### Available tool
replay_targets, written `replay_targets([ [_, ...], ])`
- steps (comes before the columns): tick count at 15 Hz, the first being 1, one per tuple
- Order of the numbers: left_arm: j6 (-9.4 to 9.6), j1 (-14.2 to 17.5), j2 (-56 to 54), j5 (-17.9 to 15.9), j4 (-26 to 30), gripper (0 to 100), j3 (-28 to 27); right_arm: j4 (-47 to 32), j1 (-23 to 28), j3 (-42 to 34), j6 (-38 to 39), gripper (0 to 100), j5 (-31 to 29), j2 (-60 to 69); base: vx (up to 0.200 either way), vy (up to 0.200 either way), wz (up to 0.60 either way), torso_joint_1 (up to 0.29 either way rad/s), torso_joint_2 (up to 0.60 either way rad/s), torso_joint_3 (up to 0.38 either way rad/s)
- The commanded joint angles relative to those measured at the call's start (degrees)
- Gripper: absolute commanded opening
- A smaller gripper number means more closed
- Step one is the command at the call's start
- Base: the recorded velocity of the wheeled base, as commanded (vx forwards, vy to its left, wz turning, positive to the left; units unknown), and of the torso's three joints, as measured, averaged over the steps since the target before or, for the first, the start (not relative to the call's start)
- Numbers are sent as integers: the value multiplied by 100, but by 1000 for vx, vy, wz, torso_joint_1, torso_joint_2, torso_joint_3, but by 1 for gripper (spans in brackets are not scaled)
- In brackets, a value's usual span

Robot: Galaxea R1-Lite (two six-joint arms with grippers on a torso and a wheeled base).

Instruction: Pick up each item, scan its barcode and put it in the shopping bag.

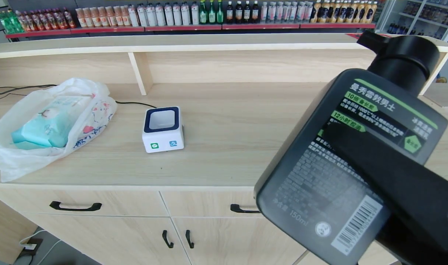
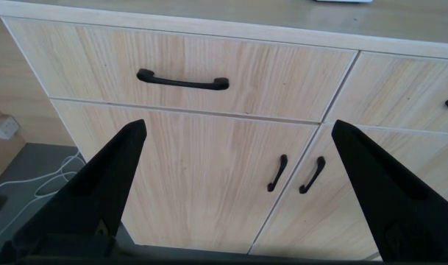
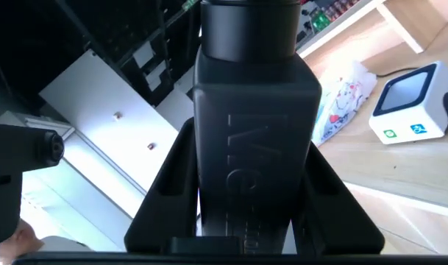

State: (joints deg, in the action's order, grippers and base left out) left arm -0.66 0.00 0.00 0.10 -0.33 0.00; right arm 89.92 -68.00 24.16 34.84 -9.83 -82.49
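Note:
A black bottle [image 1: 352,162] with a black cap and a barcode label hangs close to the head camera at the right, above the counter's front edge. My right gripper [image 3: 246,213] is shut on the black bottle [image 3: 249,132], one finger on each side. The white scanner [image 1: 163,129] with a dark blue rim stands mid-counter, left of the bottle, and the scanner [image 3: 411,103] shows beyond the bottle in the right wrist view. A white shopping bag [image 1: 43,125] lies at the counter's left with a teal pack inside. My left gripper [image 2: 235,184] is open, low before the cabinet doors.
The wooden counter [image 1: 224,154] has a raised back ledge with an upright divider [image 1: 141,71]. Drawers and doors with black handles [image 1: 75,206] run below its front edge. A cable trails behind the bag. Shelves of drink bottles [image 1: 194,14] line the far wall.

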Motion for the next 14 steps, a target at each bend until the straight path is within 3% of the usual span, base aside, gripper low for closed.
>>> replay_targets([
  [1, -4, 0, 0, -1, -2, 100, 0, 8, 120, 27, 146, 0, 200, -127, 0, 0, 0, 0, 0, 0],
  [14, -4, 0, 0, -1, -2, 100, 0, 8, 340, 62, 366, 0, 315, -118, 0, 0, 0, 0, 0, 0],
])
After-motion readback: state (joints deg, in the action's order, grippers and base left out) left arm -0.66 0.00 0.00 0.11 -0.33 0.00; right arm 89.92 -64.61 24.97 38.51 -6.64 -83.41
